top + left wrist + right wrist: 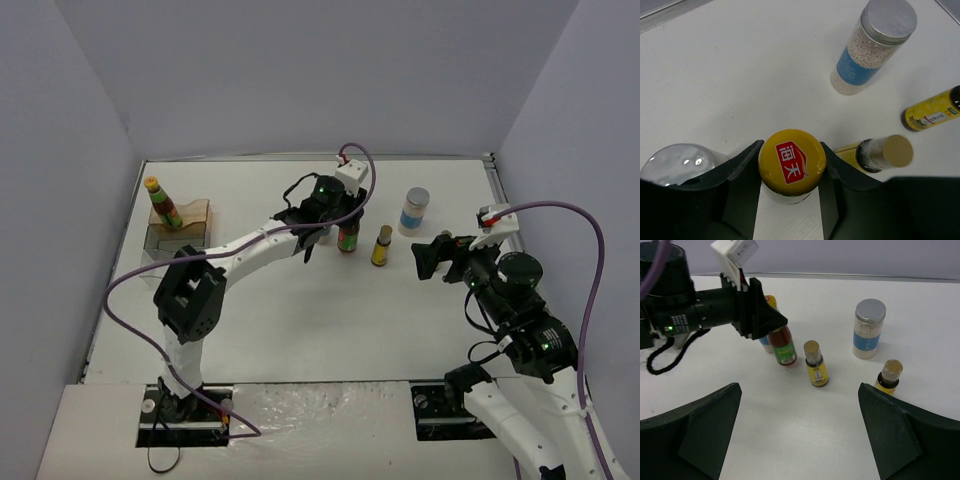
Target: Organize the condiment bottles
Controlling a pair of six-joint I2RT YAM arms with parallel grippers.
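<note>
- The left jaws are clamped on the top of a dark sauce bottle with a red-green label and an orange-yellow cap (348, 236). It stands upright near the middle of the white table (300, 330).
- Close beside that bottle stands a white blue-labelled jar with a silver lid (675, 162), partly hidden by the left arm.
- A tiny yellow bottle with a brown cap (381, 246) stands just to the right of the gripped bottle.
- A second tiny yellow brown-capped bottle (888, 376) stands farther right.
- A second white silver-lidded jar (414, 210) stands behind the two tiny bottles.
- A second dark orange-capped bottle (163, 203) stands in the clear plastic tray with an amber back (170, 245), far left.
- The right jaws are wide apart and hold nothing.
</note>
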